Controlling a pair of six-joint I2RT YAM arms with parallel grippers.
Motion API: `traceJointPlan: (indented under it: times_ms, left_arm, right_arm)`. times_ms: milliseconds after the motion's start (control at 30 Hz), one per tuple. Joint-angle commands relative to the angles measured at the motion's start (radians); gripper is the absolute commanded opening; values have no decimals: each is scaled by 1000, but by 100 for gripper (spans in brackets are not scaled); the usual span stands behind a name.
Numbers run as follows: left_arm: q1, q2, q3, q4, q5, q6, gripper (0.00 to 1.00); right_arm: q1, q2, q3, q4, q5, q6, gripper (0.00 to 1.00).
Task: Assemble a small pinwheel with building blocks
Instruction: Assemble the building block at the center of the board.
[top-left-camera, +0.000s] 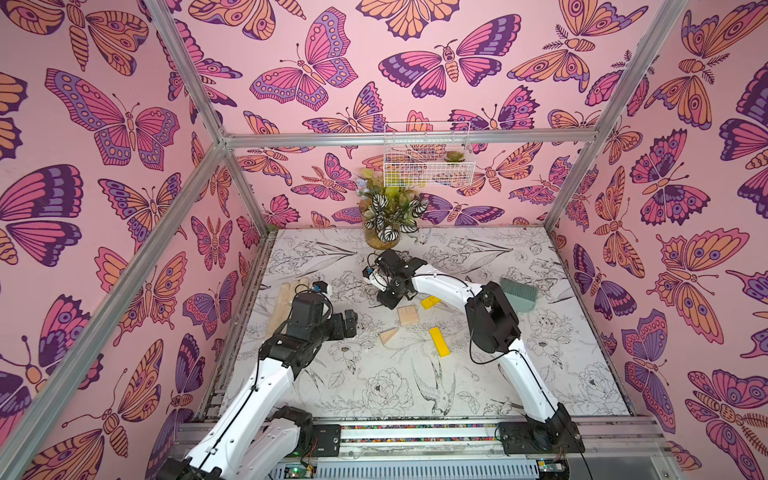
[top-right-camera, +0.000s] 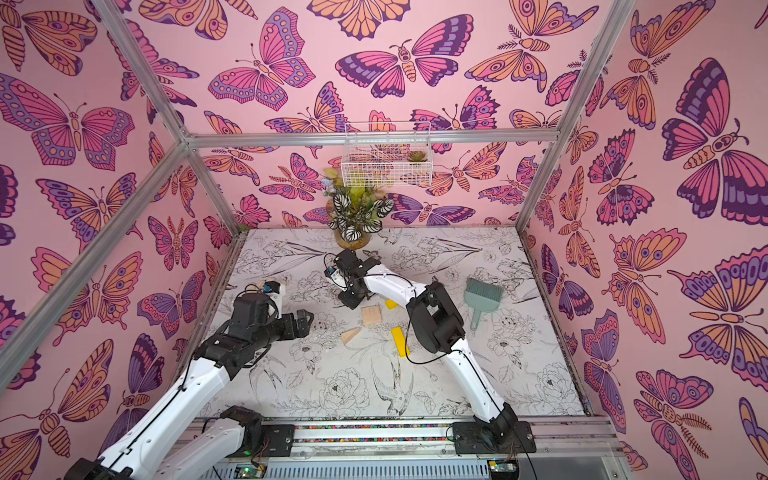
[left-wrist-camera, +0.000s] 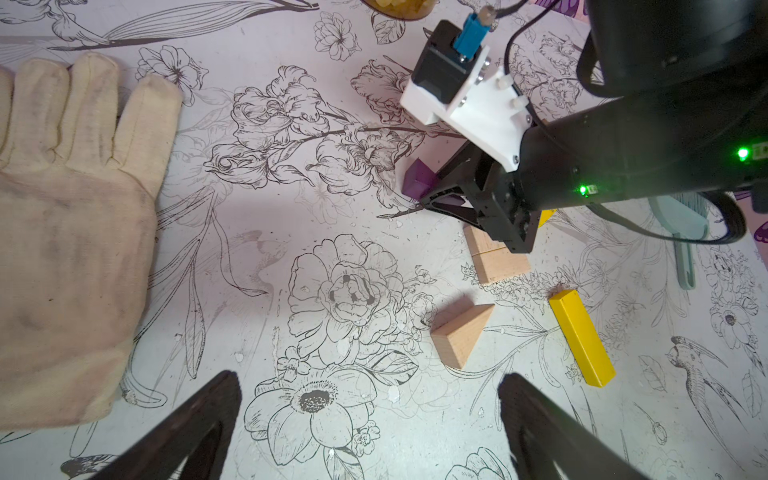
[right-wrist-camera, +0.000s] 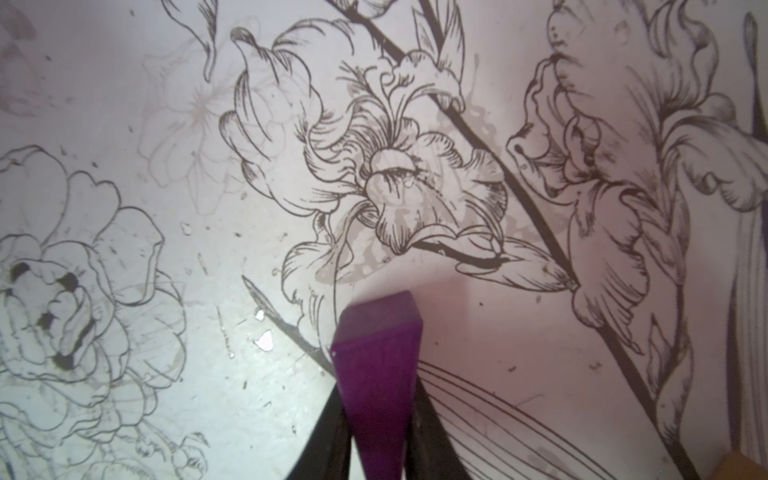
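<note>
Right wrist view: purple wedge (right-wrist-camera: 374, 332) pinched between the right gripper's (right-wrist-camera: 376, 390) dark fingers, low over the floral bench (right-wrist-camera: 124, 104); contact unclear.
Left wrist view: left gripper (left-wrist-camera: 368, 376) spread wide, empty; beige glove (left-wrist-camera: 70, 232) flat, well apart from the blocks.
Top views: purple wedge hidden under the right gripper; wooden wedge (top-left-camera: 389, 336), squarish wooden block (top-left-camera: 407, 313) and yellow bar (top-left-camera: 439, 341) lie loose between the arms.
Right arm: reaches in, wrist bent down.
Left arm: elbow bent, gripper near the wooden wedge.
</note>
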Motion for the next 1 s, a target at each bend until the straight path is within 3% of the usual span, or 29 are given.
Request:
traceJointPlan:
  times_ms: [0,233,467,967]
  left_arm:
    - [7,-13,-21,8,20,-9,100]
    - [7,-15,-19,7,26,-15,100]
    - [7,-13,-20,7,34,-27,100]
    - [7,-15,-23,8,52,-41,100]
  right_arm:
    - [3,26,14,-8,-5,16,28]
    - [2,7,-7,-17,21,7,28]
    - [2,-18,-34,-9,25,13,18]
    - [3,-79,-130,31,33,50,16]
